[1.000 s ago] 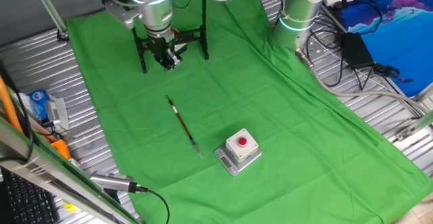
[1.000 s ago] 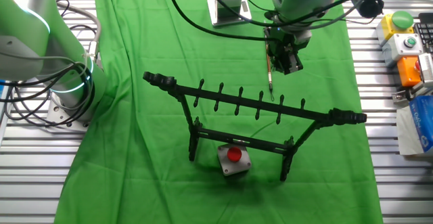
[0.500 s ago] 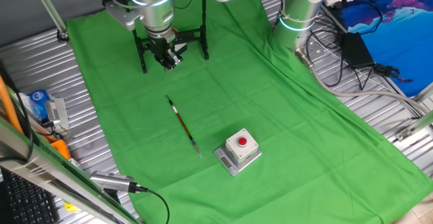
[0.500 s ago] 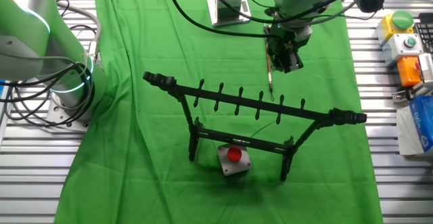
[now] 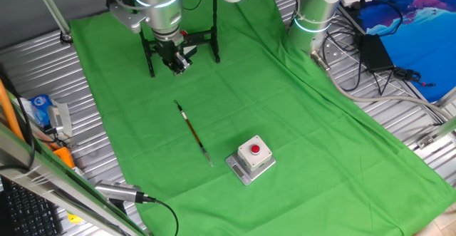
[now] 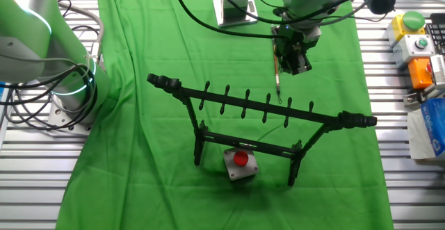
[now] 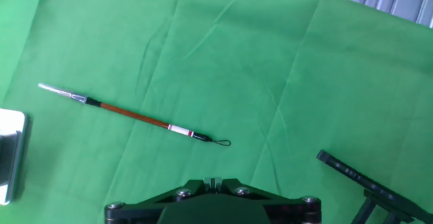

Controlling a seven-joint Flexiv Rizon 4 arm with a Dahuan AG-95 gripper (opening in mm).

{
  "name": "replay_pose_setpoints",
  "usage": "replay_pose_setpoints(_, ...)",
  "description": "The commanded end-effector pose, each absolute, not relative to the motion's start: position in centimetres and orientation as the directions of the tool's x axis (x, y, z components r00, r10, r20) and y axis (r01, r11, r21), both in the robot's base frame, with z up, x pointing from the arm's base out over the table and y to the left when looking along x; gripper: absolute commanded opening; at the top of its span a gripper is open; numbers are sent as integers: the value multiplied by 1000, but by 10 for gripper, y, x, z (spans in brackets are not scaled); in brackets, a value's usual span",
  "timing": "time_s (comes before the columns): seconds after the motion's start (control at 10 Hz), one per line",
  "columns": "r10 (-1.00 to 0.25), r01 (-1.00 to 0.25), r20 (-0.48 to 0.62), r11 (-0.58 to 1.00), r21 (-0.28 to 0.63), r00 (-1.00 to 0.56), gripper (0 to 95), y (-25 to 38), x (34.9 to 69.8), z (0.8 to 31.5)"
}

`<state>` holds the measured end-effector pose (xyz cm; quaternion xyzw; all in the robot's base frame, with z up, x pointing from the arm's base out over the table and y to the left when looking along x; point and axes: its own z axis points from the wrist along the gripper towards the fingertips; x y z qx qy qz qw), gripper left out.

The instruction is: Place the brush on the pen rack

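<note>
**Brush lying untouched beyond the gripper, rack being hovered near**

The gripper is being held above the green cloth, just in front of the pen rack as seen in one fixed view. Nothing is being carried between its fingers. The fingers are together: in the hand view their small black tips are meeting side by side at the bottom, though in both fixed views the fingertips are too small and dark to be read.

The brush is lying flat on the cloth, apart from the gripper and on the side away from the pen rack, between the gripper and the grey box with a red button. In the hand view it is being seen ahead and to the left of the gripper base, with nothing touching it.

Its long axis is running roughly away from the rack toward the button box, slightly skewed. The pale bristle tip is pointing toward the box, and the dark hanging loop at the other end is lying nearest the gripper.

The task is judged to be at its start, with the grasp not yet made. The coming move is judged to call for travel away from the rack and a descent over the reddish shaft, with the fingers being set across the long axis.
</note>
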<state>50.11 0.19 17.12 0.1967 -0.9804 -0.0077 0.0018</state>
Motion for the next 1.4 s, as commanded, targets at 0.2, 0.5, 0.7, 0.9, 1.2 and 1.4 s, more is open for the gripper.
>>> replay_pose_setpoints(0.2,-485,-485,-7,874,7,-874,0,1,500,171)
replay_pose_setpoints(0.5,-536,-536,17,844,4,-844,0,1,500,171)
replay_pose_setpoints(0.7,-550,-550,34,835,3,-835,0,1,500,171)
replay_pose_setpoints(0.9,-558,-559,69,829,6,-827,0,1,500,171)
replay_pose_setpoints(1.2,-577,-576,71,817,39,-814,0,1,500,171)
replay_pose_setpoints(1.4,-580,-577,71,815,50,-812,0,1,500,171)
